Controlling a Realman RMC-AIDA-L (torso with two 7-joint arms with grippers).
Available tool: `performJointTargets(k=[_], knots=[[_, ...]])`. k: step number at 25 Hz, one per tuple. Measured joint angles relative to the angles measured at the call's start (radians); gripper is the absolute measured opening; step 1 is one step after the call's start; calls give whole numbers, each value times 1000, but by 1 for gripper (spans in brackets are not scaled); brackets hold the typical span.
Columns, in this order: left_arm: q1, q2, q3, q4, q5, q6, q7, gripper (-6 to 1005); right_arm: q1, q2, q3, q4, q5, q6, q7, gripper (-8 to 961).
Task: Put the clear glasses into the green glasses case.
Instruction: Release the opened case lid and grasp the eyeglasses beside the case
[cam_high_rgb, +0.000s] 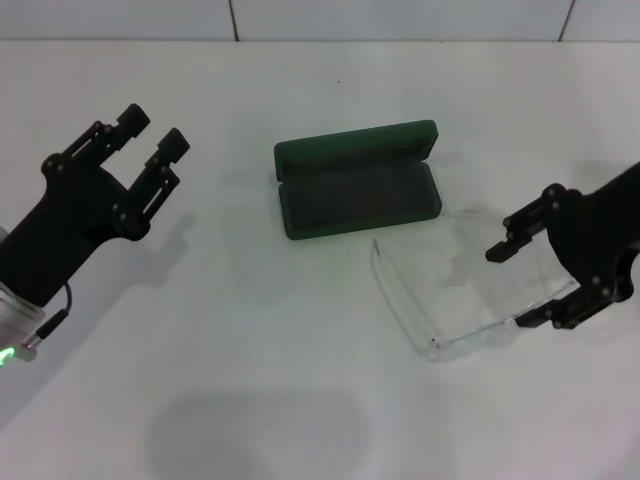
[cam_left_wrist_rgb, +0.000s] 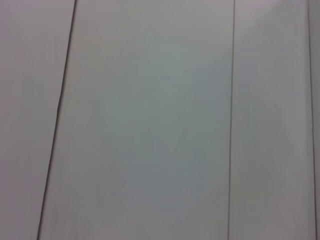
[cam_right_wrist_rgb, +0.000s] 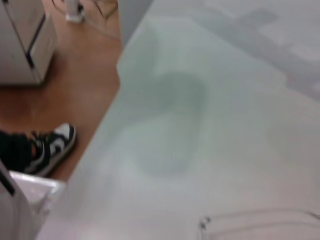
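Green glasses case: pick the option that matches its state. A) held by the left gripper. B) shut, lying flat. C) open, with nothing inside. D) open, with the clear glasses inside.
C: the green glasses case lies open with bare dark lining, while the clear glasses rest on the table beside it, at the right gripper.

Dark green glasses case (cam_high_rgb: 357, 178) with grey lining, colourless clear glasses (cam_high_rgb: 440, 300), white table (cam_high_rgb: 300, 380).
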Motion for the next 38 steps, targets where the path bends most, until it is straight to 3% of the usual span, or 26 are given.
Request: performJointTargets(k=[8, 18, 26, 38], knots=[[9, -2, -1, 27, 2, -15, 5, 532, 25, 62, -38, -86, -226, -18, 53, 686], [-7, 0, -8, 37, -2, -66, 8, 542, 21, 65, -188, -87, -251, 72, 110, 609], [-9, -1, -8, 38, -24, -74, 9, 550, 25, 67, -314, -80, -255, 159, 138, 609], [-29, -2, -8, 54, -29, -119, 9, 562, 14, 69, -408, -55, -254, 225, 133, 600]])
